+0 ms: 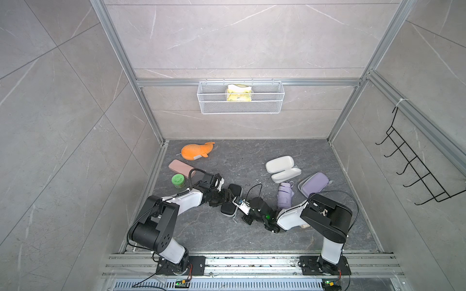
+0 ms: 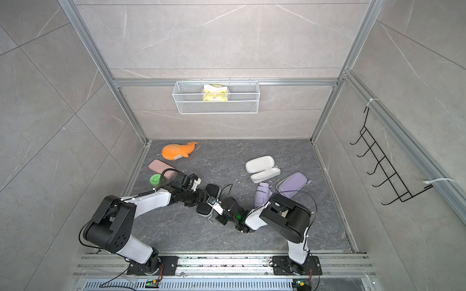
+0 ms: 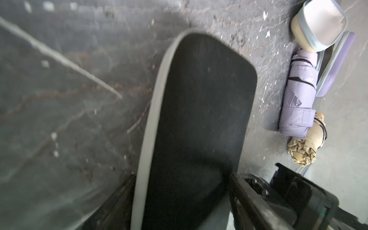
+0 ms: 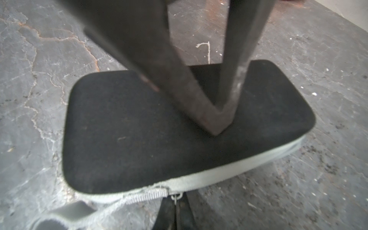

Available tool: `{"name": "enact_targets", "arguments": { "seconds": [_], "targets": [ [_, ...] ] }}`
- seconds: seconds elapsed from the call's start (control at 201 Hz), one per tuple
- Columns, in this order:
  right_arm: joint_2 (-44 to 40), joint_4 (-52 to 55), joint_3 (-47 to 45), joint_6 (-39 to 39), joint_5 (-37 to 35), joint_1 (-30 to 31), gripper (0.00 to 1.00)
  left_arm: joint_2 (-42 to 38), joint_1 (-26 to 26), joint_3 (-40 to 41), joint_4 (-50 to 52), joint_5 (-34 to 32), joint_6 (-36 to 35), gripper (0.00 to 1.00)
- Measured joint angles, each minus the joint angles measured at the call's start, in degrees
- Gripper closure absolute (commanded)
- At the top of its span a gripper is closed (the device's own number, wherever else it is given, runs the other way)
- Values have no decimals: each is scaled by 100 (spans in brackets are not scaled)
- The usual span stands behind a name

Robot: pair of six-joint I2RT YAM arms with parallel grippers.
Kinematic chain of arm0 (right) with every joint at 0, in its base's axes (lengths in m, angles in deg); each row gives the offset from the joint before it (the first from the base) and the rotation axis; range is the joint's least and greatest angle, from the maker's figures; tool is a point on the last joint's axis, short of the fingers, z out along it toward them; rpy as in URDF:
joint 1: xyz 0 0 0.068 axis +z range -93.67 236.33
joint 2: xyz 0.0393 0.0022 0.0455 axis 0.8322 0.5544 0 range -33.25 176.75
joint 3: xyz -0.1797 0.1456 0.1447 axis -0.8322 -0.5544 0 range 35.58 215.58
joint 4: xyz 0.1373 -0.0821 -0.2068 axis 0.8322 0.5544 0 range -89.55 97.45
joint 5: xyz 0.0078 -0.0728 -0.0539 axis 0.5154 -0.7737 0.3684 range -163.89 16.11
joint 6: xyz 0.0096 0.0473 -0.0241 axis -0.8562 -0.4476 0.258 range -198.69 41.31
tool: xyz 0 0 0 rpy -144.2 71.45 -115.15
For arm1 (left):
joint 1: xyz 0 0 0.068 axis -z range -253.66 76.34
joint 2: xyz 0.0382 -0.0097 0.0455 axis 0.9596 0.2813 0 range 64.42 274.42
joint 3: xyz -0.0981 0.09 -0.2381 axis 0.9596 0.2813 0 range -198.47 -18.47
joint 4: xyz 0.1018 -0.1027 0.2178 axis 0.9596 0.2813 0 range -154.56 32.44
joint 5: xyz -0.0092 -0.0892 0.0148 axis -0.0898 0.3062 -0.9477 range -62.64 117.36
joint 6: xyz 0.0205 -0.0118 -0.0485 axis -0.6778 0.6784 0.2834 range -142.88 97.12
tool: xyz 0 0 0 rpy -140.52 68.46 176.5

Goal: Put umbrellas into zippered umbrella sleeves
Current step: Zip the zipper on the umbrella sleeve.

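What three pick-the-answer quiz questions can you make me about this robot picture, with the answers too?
1. Where is the orange whale? A in the wire basket; B on the floor; C on the hooks.
2. What colour is the umbrella by the lavender sleeve? A red; B lavender; C green.
3. The cream sleeve is: A open; B zipped shut; C standing upright.
Answers: B, it lies on the dark floor; B, its fabric is pale purple; A, its two halves lie spread apart.
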Motion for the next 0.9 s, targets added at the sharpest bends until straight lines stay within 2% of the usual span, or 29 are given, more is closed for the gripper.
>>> {"name": "enact_targets", "arguments": {
  "seconds": [0.105,0.254,0.398,0.488,0.702,0.896],
  "targets": [
    [-9,-92,-55,-35,98,-68,100,-245,188,4,341,-133,9,10],
    [-26,-144,-131,-221,275,-219,100,-459,573,66,575,-372,76,9],
    [-35,-201,-170,-420,498,-284,100,-448,737,103,754,-588,129,7],
    [-35,-205,-170,-525,616,-317,100,-402,846,103,890,-669,101,1],
    [-35,-232,-168,-673,828,-343,100,-385,1029,61,929,-769,-28,1],
    [-35,-240,-168,-752,1003,-417,100,-284,1047,7,960,-850,-131,11]
  ]
}}
